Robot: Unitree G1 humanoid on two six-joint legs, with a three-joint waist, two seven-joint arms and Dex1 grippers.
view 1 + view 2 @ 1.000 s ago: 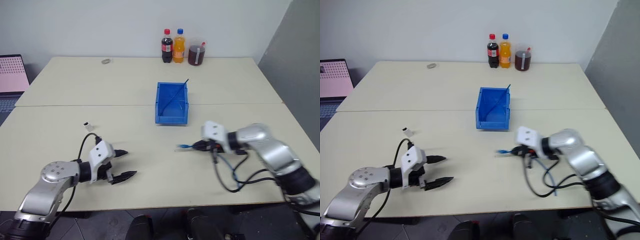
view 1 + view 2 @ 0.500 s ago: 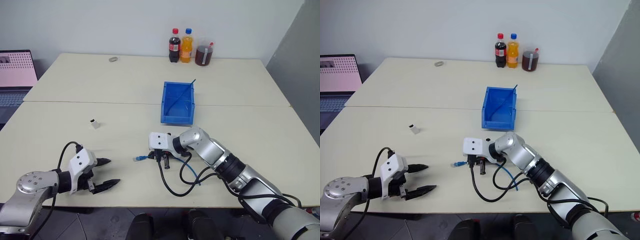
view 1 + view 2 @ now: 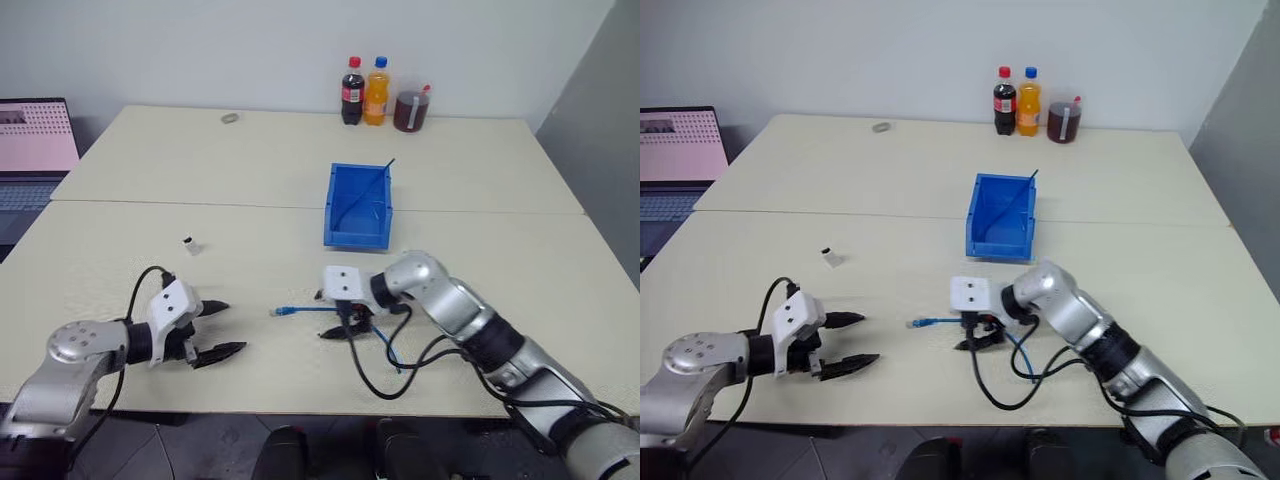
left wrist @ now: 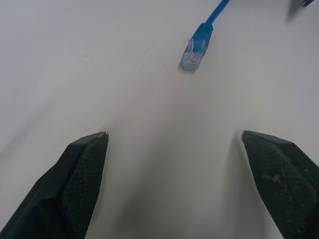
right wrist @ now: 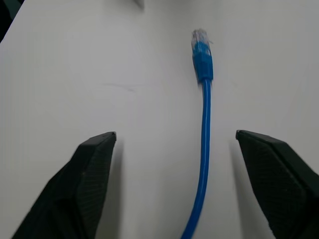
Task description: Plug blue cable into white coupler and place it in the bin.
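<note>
A thin light-blue network cable lies loose on the table between the left gripper and right gripper, both with jaws apart.

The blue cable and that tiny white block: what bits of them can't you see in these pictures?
- Blue cable: in the head views its far end runs under the right gripper and arm.
- Blue cable, right wrist view: cut off by the picture's edge.
- White block: too small in the head views to show its opening.
- Blue bin: its near wall hides part of the floor.
</note>
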